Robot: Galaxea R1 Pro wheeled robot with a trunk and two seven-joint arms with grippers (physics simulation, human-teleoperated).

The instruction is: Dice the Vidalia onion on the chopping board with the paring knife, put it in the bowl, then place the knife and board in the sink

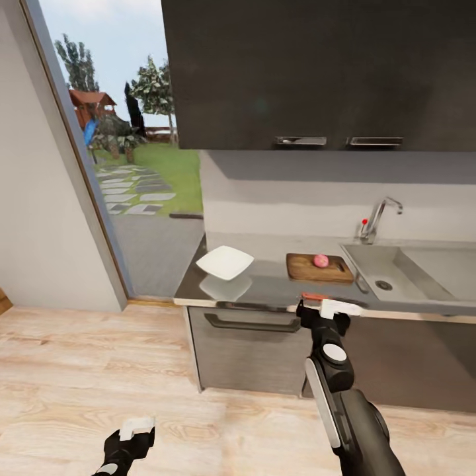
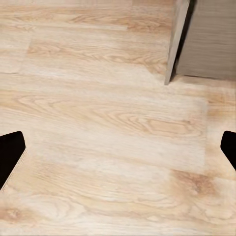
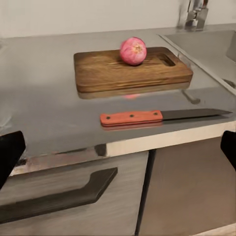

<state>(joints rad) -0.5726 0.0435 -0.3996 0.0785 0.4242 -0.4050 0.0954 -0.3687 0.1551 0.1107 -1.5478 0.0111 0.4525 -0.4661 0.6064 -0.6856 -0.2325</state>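
A pinkish Vidalia onion (image 1: 320, 260) (image 3: 133, 50) rests on the dark wooden chopping board (image 1: 319, 268) (image 3: 130, 69) on the grey countertop (image 1: 264, 287). The paring knife (image 3: 162, 117), with an orange-red handle (image 1: 315, 297), lies flat near the counter's front edge, in front of the board. My right gripper (image 1: 318, 306) (image 3: 118, 152) hovers open just before that edge, facing the knife and touching nothing. The white bowl (image 1: 225, 262) sits left of the board. Right of the board is the sink (image 1: 390, 271) with its chrome tap (image 1: 378, 218). My left gripper (image 1: 137, 428) (image 2: 118, 152) hangs open over the floor.
Dark upper cabinets (image 1: 317, 73) hang over the counter. Below it is a drawer front with a black bar handle (image 1: 251, 324) (image 3: 54, 199). A glass door (image 1: 132, 165) to a garden stands at left. Light wooden floor (image 2: 113, 123) spreads below, with a cabinet corner (image 2: 196, 39).
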